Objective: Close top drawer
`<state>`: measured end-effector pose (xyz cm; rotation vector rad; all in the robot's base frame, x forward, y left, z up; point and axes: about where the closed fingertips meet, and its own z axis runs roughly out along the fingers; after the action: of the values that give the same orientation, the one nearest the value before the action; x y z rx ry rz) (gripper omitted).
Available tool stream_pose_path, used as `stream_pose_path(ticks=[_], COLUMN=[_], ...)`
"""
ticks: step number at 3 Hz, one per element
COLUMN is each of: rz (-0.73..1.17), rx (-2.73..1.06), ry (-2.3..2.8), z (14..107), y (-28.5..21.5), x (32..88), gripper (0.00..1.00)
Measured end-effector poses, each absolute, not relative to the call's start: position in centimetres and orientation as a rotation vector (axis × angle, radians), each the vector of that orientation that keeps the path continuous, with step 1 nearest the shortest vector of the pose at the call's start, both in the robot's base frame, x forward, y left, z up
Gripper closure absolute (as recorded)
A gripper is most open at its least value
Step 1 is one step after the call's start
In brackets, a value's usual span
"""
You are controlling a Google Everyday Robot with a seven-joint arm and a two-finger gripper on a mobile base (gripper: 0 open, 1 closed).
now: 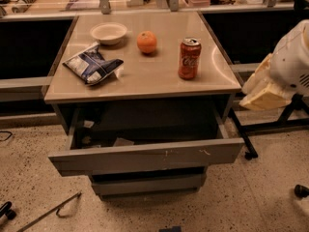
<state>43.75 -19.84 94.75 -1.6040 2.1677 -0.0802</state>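
Observation:
The top drawer (145, 157) is a wide grey metal drawer under the tabletop, pulled well out toward me. Its flat front has small white scuffs right of the middle. Its dark inside holds a few small scraps at the left. My gripper (259, 88), cream-coloured on a white arm, hangs at the right edge of the view. It is beside the table's right front corner, above and to the right of the drawer's right end, apart from it.
On the beige tabletop (145, 79) are a white bowl (108, 33), an orange (147, 42), a red cola can (189, 58) and a blue-white snack bag (91, 64). A lower drawer front (149, 183) sits below. A black wheeled frame (244, 140) stands at the right, and a metal rod (48, 211) lies on the floor.

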Motion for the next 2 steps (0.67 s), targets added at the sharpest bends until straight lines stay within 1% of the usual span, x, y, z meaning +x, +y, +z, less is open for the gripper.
stream_pose_path(ticks=[1,2], rz=[0.004,0.108], rx=[-1.579,-1.585], ry=[2.164,2.153], z=[89.8,83.5], y=[-18.8,-17.3], x=[44.0,43.9], gripper=[0.88,1.00])
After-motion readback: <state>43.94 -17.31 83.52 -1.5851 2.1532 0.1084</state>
